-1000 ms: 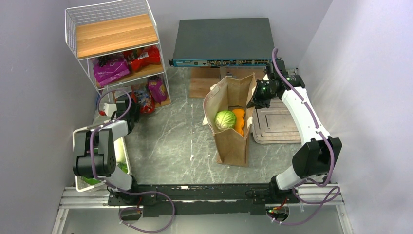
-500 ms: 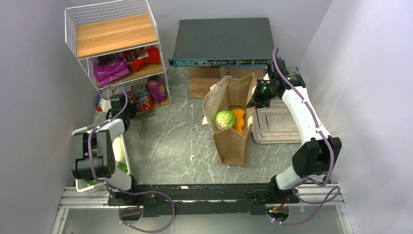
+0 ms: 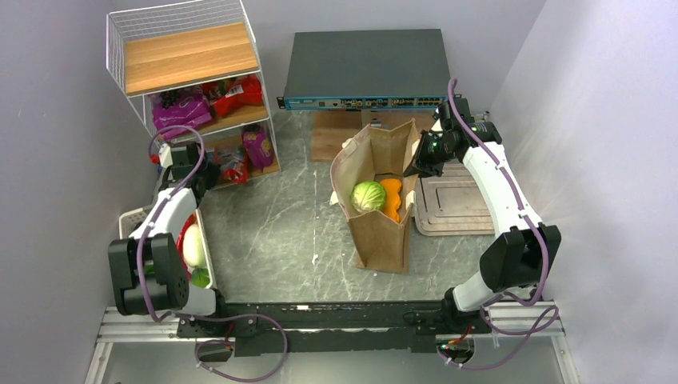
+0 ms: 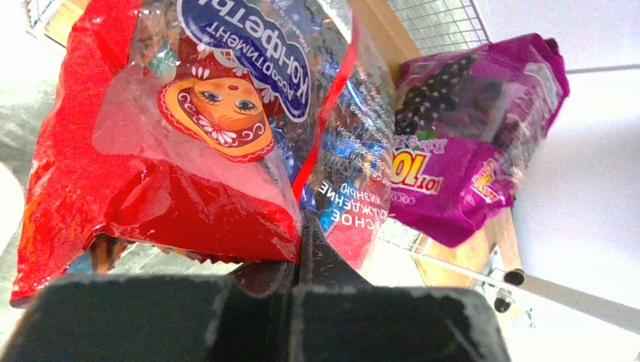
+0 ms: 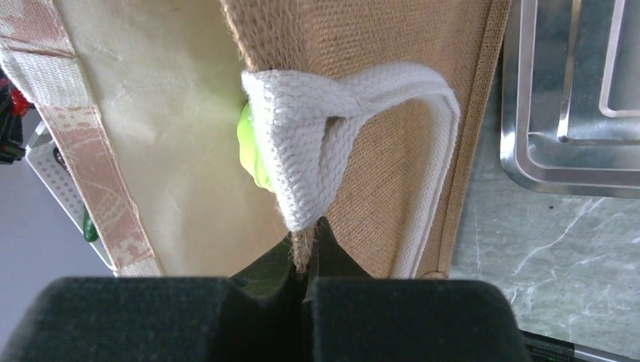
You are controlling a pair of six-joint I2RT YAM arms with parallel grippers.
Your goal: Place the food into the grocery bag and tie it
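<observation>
We're pinching the red packet (image 4: 151,181) by its seam in the left gripper (image 4: 298,245); likely light, slippery. Right gripper (image 5: 306,256) is clamping the grocery bag (image 5: 392,90) rim.

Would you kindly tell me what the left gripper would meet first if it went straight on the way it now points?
The red snack packet pinched in the left gripper; beyond it, probably the wire shelf holding the purple packet, though depth is unclear.

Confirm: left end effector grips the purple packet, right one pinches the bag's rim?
No. The left wrist view shows the left end effector shut on the red packet; the purple packet lies beside it. The right end effector does pinch the bag's rim.
</observation>
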